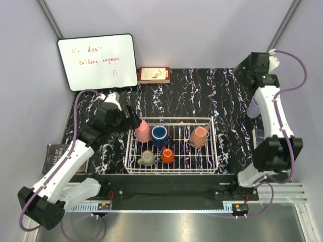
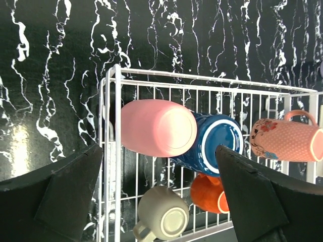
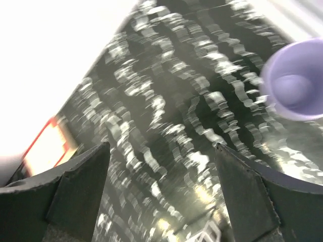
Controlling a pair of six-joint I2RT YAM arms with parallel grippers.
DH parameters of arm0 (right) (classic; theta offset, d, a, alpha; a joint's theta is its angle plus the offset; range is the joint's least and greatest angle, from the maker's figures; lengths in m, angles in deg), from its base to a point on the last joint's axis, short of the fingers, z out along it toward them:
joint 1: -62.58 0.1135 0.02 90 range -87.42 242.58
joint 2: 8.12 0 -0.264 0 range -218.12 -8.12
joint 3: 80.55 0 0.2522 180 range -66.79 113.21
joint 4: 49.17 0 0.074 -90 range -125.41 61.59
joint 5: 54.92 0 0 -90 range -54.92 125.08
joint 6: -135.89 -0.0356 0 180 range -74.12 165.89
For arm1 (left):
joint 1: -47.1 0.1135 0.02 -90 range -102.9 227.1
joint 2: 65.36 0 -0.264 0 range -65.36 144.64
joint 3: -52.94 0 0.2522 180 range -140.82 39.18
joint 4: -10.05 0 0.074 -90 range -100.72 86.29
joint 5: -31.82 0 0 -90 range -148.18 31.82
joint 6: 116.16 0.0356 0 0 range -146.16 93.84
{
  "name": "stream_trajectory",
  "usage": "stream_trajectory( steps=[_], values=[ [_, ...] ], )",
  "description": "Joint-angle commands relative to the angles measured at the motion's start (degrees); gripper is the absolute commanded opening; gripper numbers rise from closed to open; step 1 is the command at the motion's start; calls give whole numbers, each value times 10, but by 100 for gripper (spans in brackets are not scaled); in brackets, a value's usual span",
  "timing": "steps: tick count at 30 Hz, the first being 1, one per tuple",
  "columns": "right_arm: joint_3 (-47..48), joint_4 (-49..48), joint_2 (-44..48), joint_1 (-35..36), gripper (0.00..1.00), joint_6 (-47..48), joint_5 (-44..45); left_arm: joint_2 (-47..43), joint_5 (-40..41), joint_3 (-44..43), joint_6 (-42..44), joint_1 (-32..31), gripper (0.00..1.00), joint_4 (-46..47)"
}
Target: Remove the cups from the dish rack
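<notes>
From above, the dish rack (image 1: 190, 163) sits in the middle of the black, white-veined counter (image 1: 202, 91) and holds five cups. A pink cup (image 1: 143, 131) is in the far left corner with a dark blue mug (image 1: 160, 135) touching it on the right, and a textured salmon mug (image 1: 199, 136) lies towards the far right. A beige mug (image 1: 147, 158) and an orange cup (image 1: 167, 156) sit near the front. The lavender tumbler (image 1: 253, 108) stands on the counter well right of the rack, partly behind the right arm. The left fingers (image 1: 133, 121) hover at the rack's far left corner just beside the pink cup, while the right fingers (image 1: 240, 70) are up at the far right of the counter. A whiteboard (image 1: 97, 61) and a red book (image 1: 154, 75) lie at the back, and a dark book (image 1: 57, 157) lies at the left edge. The left wrist view shows the left fingers spread wide and holding nothing. Beyond them the pink cup (image 2: 156, 128) stands upside down against the blue mug (image 2: 217, 141). The right wrist view is blurred, with the right fingers likewise released and empty over bare counter and the tumbler (image 3: 295, 88) upright with its mouth up at the right.
</notes>
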Motion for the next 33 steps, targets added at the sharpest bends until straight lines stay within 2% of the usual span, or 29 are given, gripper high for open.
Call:
stream_trajectory(
  steps=[1,2,3,6,13,18,27,31,33],
  values=[
    [-86,-90,134,72,91,23,-90,15,15,-43,36,-7,99,9],
    [-140,-132,155,93,90,27,-97,32,18,-50,43,-13,99,6],
    [-161,-146,174,145,90,34,-97,40,22,-63,61,-29,99,6],
    [-224,-156,227,244,91,67,-66,76,61,-85,88,-71,99,3],
    [-323,-145,312,370,91,59,-35,133,109,-96,81,-91,99,0],
    [-364,-145,342,391,91,55,-29,161,134,-89,51,-93,99,-8],
    [-414,-145,365,392,90,49,-28,211,116,-92,37,-101,98,-5],
    [-422,-146,367,393,90,47,-29,215,117,-88,38,-107,90,-6],
    [-424,-145,367,393,90,44,-30,214,118,-87,39,-108,79,-7]
  ],
)
